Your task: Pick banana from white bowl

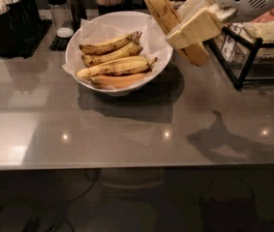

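1. The gripper (182,28) hangs at about 1 o'clock in the view, above the grey counter (127,129) — its pale fingers are clamped on the banana (158,8).
2. The banana is in the air, steeply tilted, by the rim of the white bowl (71,57) at its 2 o'clock.
3. Smaller bananas (112,57) lie in the paper-lined bowl.
4. A black wire rack (245,57) stands at the bowl's 3 o'clock — a black holder (10,25) at its 10 o'clock.

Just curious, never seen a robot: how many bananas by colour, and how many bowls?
Yellow banana in the gripper, raised right of the bowl: 1
Yellow bananas in bowl: 3
Orange banana in bowl: 1
Bowl: 1
Total: 6
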